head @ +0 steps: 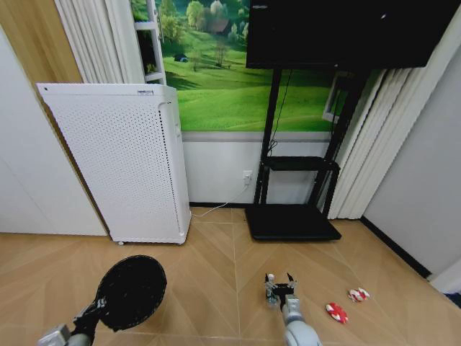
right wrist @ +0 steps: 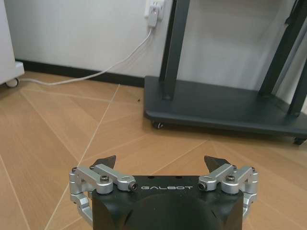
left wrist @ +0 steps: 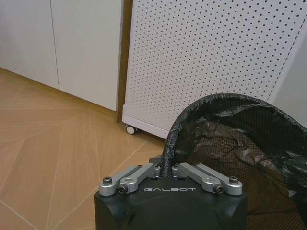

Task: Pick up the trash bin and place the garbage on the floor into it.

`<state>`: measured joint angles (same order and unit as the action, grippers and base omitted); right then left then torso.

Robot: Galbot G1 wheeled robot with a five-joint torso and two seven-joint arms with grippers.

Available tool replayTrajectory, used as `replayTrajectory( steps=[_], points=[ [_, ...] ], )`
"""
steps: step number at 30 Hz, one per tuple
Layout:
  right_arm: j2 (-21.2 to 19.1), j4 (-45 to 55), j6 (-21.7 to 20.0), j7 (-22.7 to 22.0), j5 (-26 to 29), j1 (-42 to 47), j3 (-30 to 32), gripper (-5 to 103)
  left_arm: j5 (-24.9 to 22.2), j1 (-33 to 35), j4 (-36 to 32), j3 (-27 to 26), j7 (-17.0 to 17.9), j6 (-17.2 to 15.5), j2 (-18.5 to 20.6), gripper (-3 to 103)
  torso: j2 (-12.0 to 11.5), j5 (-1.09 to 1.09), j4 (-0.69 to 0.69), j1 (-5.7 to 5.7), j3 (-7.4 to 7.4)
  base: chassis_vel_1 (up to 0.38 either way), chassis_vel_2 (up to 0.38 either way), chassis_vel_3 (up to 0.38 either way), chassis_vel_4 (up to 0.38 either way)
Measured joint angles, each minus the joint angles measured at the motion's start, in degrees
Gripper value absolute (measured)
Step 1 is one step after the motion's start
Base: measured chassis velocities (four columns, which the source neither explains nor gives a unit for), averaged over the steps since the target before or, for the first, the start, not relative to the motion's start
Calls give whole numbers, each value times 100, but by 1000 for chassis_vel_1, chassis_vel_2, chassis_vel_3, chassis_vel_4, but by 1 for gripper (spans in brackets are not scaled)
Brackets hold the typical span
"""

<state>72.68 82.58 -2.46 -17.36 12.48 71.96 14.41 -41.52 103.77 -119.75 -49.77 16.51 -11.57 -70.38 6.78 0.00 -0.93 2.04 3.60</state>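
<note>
Your left claw (left wrist: 166, 176), marked GALBOT, is clamped on the rim of the trash bin (head: 132, 290), holding it off the floor by the white perforated appliance (head: 119, 158). Your right claw (right wrist: 161, 164), also GALBOT, gapes wide by a white-capped bottle. 2 red-and-white wrappers (head: 336, 312) (head: 358, 294) lie near, to its right.

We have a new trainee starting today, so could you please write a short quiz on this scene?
1. True or false: the left pincer grips the rim of the black mesh trash bin.
2. How many red-and-white wrappers lie on the wooden floor?
3. The right pincer is: A) shut on a wrapper B) open and empty C) holding the bin.

Key
1. True: its fingers pinch the lined rim.
2. Two, both off to the robot's right.
3. B: its fingertips stand apart by a white-capped bottle.
</note>
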Motion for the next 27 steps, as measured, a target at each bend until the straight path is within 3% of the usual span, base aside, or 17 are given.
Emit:
replayTrajectory(
  steps=[10, 27],
  points=[
    [267, -1403, -457, -440, -20, -896, -132, 100, 70, -6, 15, -68, -88, 125, -41, 4, 0, 0, 1, 0, 0, 0, 0, 0, 0],
    [478, -2234, -538, -362, -139, -866, -42, 100, 48, -161, 207, -44, -88, 133, 98, 4, 0, 0, 1, 0, 0, 0, 0, 0, 0]
  ],
)
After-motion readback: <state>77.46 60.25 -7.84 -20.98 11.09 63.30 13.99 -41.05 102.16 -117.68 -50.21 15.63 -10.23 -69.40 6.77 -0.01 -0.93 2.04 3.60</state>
